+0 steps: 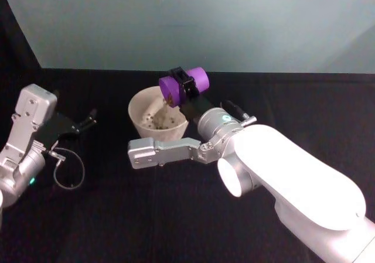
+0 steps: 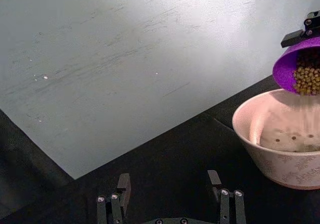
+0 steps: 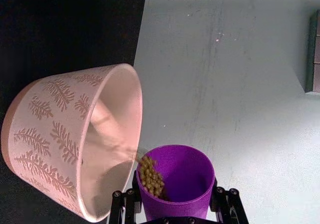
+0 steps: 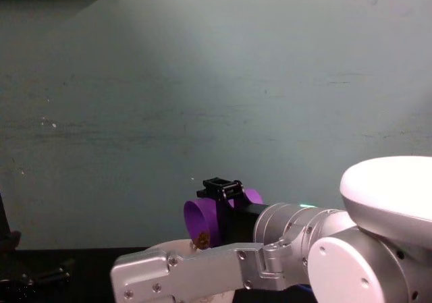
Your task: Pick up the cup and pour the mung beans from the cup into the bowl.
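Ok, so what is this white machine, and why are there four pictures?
It is a robot with two arms, each ending in a gripper, a pinching hand. One picture looks down from its head, one forward from its chest, one from each wrist. On the black table stands a cream bowl with leaf patterns. The right gripper holds a purple cup tipped over the bowl; mung beans sit at its lip, and some lie in the bowl. The left gripper is open off to the side, holding nothing.
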